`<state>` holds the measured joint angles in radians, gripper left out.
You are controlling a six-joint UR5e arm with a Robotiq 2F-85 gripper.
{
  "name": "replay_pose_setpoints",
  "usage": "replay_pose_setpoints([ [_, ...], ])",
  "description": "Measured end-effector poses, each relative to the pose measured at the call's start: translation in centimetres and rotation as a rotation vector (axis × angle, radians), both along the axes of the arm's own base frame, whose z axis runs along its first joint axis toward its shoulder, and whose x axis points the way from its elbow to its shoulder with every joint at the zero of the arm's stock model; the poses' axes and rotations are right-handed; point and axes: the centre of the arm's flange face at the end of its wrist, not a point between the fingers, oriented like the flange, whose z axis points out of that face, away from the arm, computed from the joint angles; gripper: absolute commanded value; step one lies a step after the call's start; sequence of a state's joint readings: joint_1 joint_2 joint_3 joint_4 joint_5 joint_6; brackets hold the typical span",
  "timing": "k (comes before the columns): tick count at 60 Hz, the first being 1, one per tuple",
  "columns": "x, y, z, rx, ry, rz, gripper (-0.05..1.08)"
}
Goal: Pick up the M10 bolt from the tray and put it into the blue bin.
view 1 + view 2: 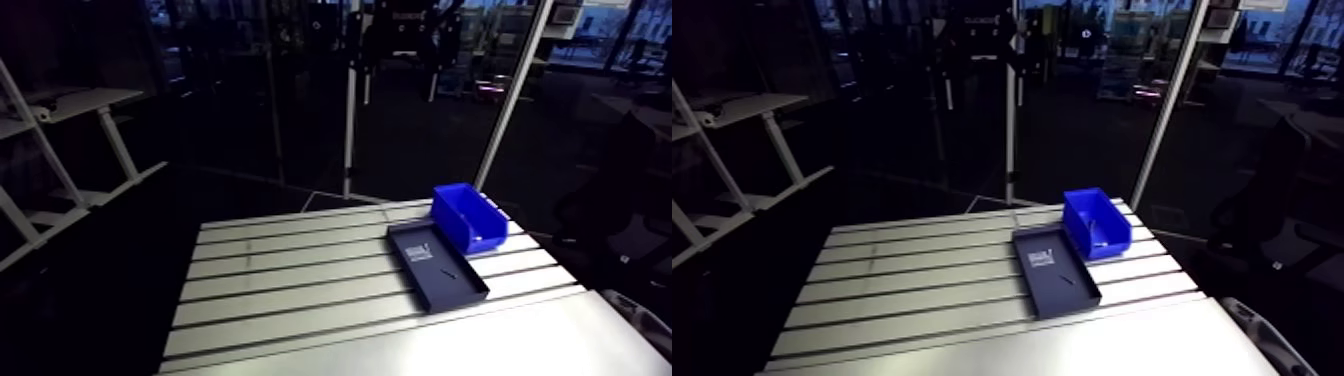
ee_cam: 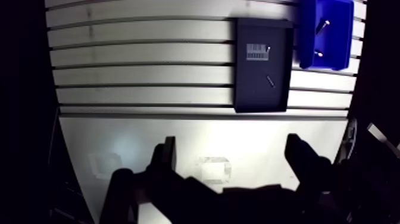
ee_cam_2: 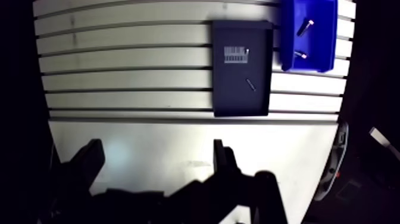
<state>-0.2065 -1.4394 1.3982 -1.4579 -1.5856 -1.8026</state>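
the hand [image 2: 233, 156] is wide open, empty, well short of the tray [image 2: 250, 95]; that skinny bolt [image 2: 271, 81] lies flat, could easily slip the pinch

Tray [image 2: 250, 86] with bolt [image 2: 270, 81] beside blue bin [image 2: 337, 42]

Blue, black and silver before you.
Your bin [image 2: 342, 42] is bright blue; the tray [image 2: 250, 89] is black with a white barcode label [image 2: 257, 52]; the table [image 2: 143, 71] is pale silver, striped with dark parallel slots; the pincer [image 2: 232, 146] looks black.
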Motion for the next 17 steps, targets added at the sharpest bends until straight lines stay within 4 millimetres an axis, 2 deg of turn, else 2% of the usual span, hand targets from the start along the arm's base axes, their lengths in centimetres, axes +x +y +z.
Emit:
replay_pose_setpoints([
  [17, 0.47, -0.15, 0.29, 0.001, 0.005, 0.000, 0.01],
])
